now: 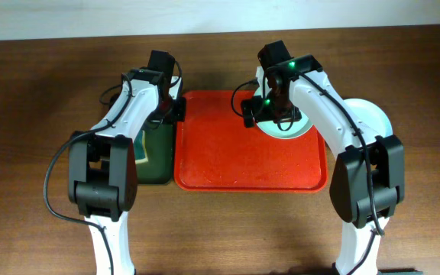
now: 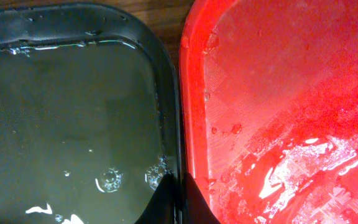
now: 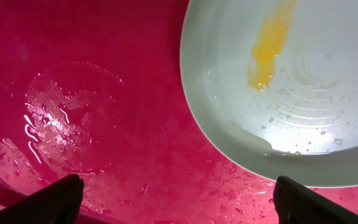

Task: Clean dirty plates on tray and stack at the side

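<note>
The red tray (image 1: 235, 160) lies mid-table, wet in both wrist views. A pale plate (image 1: 285, 131) with a yellow smear (image 3: 269, 46) sits in its far right corner. My right gripper (image 1: 273, 107) hovers over this plate's left edge. In the right wrist view the plate (image 3: 291, 112) fills the upper right, and the gripper (image 3: 179, 205) stands open and wide over bare wet tray (image 3: 104, 93), holding nothing. My left gripper (image 2: 180, 200) is shut, its fingertips together above the line where the red tray's rim (image 2: 188, 93) meets the green tray. The green tray's rim shows between them.
A dark green tray (image 1: 155, 156) holding water lies against the red tray's left side; its rim (image 2: 166, 93) runs down the left wrist view. A white plate (image 1: 373, 118) rests on the table right of the red tray, partly hidden by the right arm.
</note>
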Robot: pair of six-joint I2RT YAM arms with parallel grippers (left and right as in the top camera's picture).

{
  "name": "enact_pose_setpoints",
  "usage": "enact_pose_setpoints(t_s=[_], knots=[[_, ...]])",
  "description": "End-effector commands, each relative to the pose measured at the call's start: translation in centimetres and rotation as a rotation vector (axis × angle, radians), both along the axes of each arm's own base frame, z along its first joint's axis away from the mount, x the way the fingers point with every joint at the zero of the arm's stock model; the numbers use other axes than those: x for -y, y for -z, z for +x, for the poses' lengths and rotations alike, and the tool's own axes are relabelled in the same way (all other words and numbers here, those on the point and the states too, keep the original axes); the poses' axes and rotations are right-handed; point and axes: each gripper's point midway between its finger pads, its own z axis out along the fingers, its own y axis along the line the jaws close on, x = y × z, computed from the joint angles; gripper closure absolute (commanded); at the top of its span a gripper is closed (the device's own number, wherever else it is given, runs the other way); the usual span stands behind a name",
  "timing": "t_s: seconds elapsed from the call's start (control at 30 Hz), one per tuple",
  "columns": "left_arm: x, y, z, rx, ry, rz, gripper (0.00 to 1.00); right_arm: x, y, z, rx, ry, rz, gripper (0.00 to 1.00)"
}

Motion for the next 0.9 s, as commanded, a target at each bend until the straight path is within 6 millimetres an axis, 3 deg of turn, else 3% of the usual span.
enact_pose_setpoints(t_s=[0.0, 0.87], knots=[[0.8, 0.7, -0.6, -0.027, 0.025, -0.033, 0.97, 0.4, -0.8, -0.1, 0.018, 0.003, -0.004, 0.01], [2.1, 0.5, -1.0, -0.045, 0.04, -0.108, 0.98, 0.4, -0.8, -0.1, 0.018, 0.003, -0.004, 0.01]])
